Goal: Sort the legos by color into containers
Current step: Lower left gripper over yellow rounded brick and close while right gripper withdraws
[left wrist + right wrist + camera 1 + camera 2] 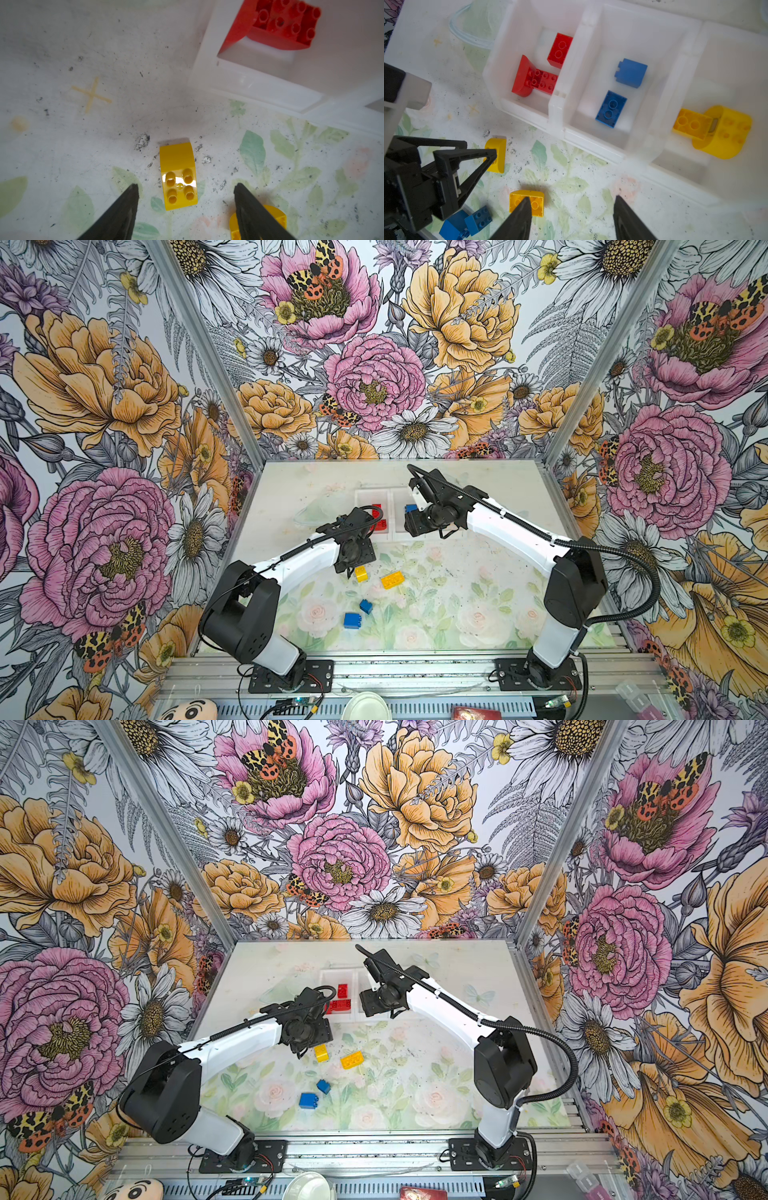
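Note:
My left gripper (pixel 185 186) hangs open, its jaws astride a curved yellow lego (pixel 178 176) on the mat without touching it. A second yellow lego (pixel 274 216) lies partly behind one finger. In both top views these two yellow legos (pixel 360 573) (pixel 392 580) lie in front of the white containers (pixel 391 506), with two blue legos (pixel 365 606) (pixel 352 620) nearer the front. My right gripper (pixel 572 197) is open and empty above the mat by the containers' front rim (pixel 591 145). Red legos (pixel 533 80) fill one bin, blue ones (pixel 611 108) the middle, yellow ones (pixel 691 124) the third.
A clear plastic lid (pixel 471 27) lies on the mat left of the containers. A round white dish (pixel 365 705) and a red item (pixel 476 713) sit off the mat at the front rail. Metal posts and flowered walls close in the sides and back.

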`<state>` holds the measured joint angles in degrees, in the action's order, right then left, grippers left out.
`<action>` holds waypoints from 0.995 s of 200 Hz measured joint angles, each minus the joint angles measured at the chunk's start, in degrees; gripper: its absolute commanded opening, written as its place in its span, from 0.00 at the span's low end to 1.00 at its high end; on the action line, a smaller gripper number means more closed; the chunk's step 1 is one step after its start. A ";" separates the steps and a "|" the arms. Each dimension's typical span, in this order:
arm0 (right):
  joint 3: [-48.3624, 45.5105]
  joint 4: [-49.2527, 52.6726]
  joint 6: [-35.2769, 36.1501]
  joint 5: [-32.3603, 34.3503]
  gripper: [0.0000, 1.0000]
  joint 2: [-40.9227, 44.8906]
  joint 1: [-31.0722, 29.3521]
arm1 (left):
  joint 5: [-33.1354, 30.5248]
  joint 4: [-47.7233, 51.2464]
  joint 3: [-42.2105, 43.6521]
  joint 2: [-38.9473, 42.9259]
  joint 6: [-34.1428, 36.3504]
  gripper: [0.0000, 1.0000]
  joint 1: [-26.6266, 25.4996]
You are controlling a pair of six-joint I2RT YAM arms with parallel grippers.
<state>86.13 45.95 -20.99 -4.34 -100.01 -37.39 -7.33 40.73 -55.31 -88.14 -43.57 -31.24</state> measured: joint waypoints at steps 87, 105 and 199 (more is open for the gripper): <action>-9.11 -2.21 -2.60 -0.48 0.65 7.04 2.51 | -0.24 0.46 -1.11 -6.23 -0.07 0.60 -1.27; -9.64 -2.58 -2.89 -0.48 0.65 7.32 2.60 | -0.39 0.48 -1.11 -6.36 -0.11 0.56 -1.29; -11.15 -3.19 -3.61 -0.92 0.65 7.93 3.48 | -0.76 0.48 -1.18 -8.13 -1.16 0.36 -2.03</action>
<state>74.98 42.76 -24.60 -5.26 -92.07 -33.91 -8.10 41.21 -56.49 -96.27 -44.73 -33.28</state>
